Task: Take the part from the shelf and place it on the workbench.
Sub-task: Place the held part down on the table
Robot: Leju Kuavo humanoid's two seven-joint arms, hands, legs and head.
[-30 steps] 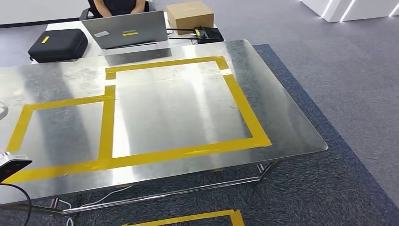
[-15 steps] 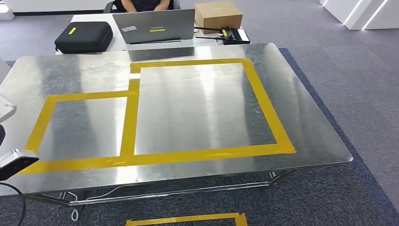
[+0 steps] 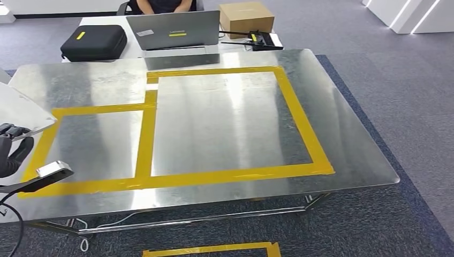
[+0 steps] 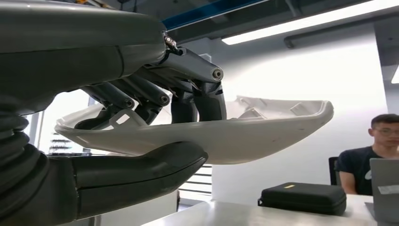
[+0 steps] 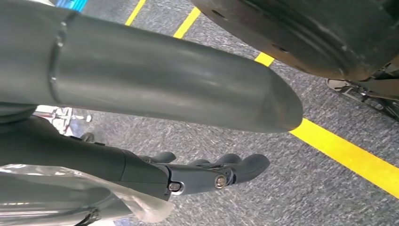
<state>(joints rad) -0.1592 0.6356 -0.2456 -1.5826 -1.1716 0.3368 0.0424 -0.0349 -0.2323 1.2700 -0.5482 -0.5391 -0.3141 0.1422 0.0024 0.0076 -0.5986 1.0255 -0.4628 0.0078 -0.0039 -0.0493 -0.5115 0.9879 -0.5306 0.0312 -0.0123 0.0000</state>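
Note:
The part (image 3: 21,110) is a white, curved plastic shell. My left hand (image 3: 13,147) holds it at the left edge of the head view, over the left end of the workbench (image 3: 225,123). In the left wrist view the part (image 4: 263,132) lies roughly level above the bench, with the dark fingers (image 4: 197,94) over its rim and the thumb (image 4: 141,165) under it. The steel workbench carries two yellow tape rectangles, a small one (image 3: 143,139) on the left and a large one (image 3: 300,118) on the right. My right hand (image 5: 207,174) hangs over the carpet, fingers extended, holding nothing.
Behind the bench a white desk holds a grey laptop (image 3: 174,29), a black case (image 3: 93,42), a cardboard box (image 3: 246,17) and a small black device (image 3: 262,38). A person (image 3: 160,4) sits at the laptop. Yellow tape (image 3: 214,249) marks the carpet before the bench.
The camera swung left a second ago, then steadied. Since then my left hand has come up at the left edge, bringing the white part over the bench's left end.

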